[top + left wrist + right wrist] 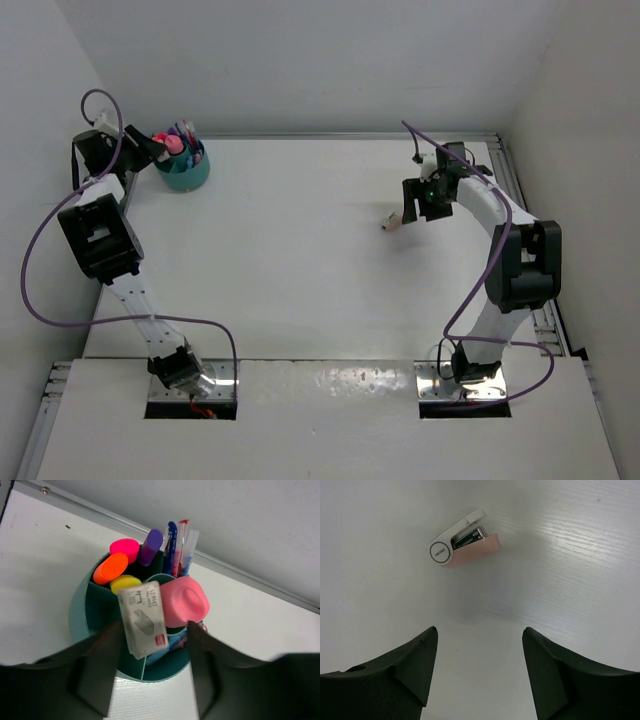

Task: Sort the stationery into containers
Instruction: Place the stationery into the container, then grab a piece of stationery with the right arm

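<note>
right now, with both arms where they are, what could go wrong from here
1. The white box sits tilted and proud of the teal cup, leaning by the pink piece; the left tool, fingers close on either side, might drag or tip it out on retreat.
2. The small stapler lies slantwise ahead of the open right tool; a grip without realigning may pinch a corner and slip.
3. The cup looks crowded, so the stapler may not seat.

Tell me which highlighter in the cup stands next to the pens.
The purple-capped highlighter; the pink-capped, orange-capped and yellow-capped ones sit farther left of the pens.
</note>
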`<state>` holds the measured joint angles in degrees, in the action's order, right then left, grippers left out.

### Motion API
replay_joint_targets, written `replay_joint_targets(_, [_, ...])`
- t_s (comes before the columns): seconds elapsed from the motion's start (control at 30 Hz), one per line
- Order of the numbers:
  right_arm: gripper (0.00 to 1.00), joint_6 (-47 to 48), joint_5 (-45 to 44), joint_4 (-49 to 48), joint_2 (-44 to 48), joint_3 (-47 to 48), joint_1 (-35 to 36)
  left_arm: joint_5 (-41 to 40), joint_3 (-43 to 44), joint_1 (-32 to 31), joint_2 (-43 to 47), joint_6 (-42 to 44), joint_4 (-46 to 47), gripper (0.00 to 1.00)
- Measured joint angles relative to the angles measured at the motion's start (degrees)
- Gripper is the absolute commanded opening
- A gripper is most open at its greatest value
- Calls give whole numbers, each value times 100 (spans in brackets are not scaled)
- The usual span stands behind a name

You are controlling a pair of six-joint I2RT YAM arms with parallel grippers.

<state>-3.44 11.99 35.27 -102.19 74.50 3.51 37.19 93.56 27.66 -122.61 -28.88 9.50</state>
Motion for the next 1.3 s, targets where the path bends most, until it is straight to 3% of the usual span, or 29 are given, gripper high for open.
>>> replay_joint_targets(0.23, [68,0,0,-2,0,22,0,-15,52,2,0,13,-9,72])
replay_joint_targets(0.57, [65,0,-28,-2,0,24,2,87,166,37,17,109,140,65])
replay_joint_targets(0.77, [64,-125,-358,13,0,24,2,177,157,-116,697,1499,-511,64])
replay_joint_targets(0.9, [73,-686,-778,138,2,11,37,44,-402,-638,1891,2566,-752,69])
replay_joint_targets(1.0, [74,-907,-802,133,0,-37,101,105,-988,-1102,2780,3106,-769,69])
replay_joint_targets(1.2, [70,-313,-254,72,-426,339,431,560,-1300,-1250,3110,3724,-1329,70])
replay_joint_targets(1.3, [58,299,-149,-85,-737,588,476,706,-1462,-1222,3108,3888,-1703,70])
